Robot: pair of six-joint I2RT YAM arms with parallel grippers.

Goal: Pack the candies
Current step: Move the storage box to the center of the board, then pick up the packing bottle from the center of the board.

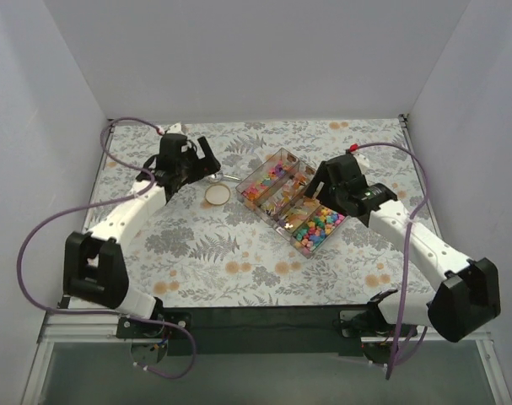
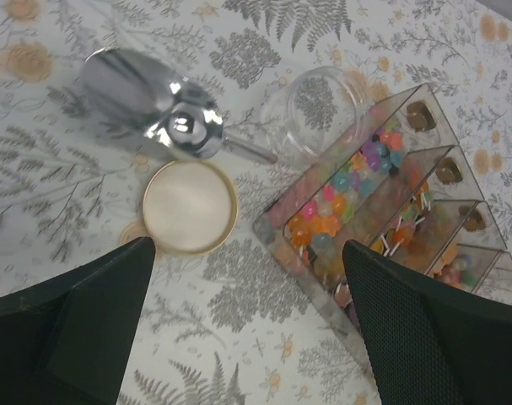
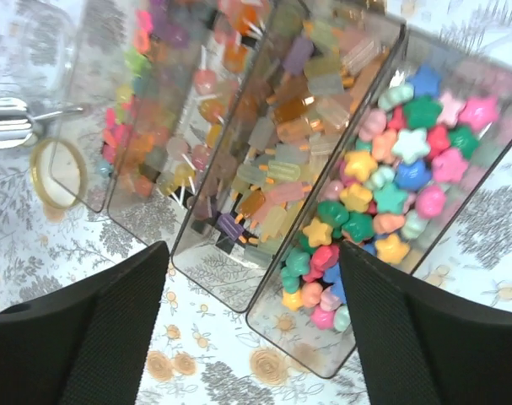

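The candies (image 3: pixel 394 173) lie in a clear box (image 1: pixel 277 221) with several long compartments at the table's middle: bright star shapes, small ice-lolly shapes (image 3: pixel 282 160) and lollipops (image 3: pixel 173 126). They also show in the top view (image 1: pixel 317 226) and in the left wrist view (image 2: pixel 348 181). A clear empty jar (image 2: pixel 319 114), its cream lid (image 2: pixel 190 207) and a metal scoop (image 2: pixel 154 105) lie left of the box. My left gripper (image 2: pixel 247 337) is open and empty, above the cloth beside the lid. My right gripper (image 3: pixel 251 329) is open and empty, above the box's near end.
The table carries a cloth printed with grey ferns and orange blotches (image 1: pixel 239 267). White walls close in the left, back and right sides. The lid (image 1: pixel 217 194) lies between my left gripper (image 1: pixel 198 162) and the box; my right gripper (image 1: pixel 316 184) hangs over the box's right side.
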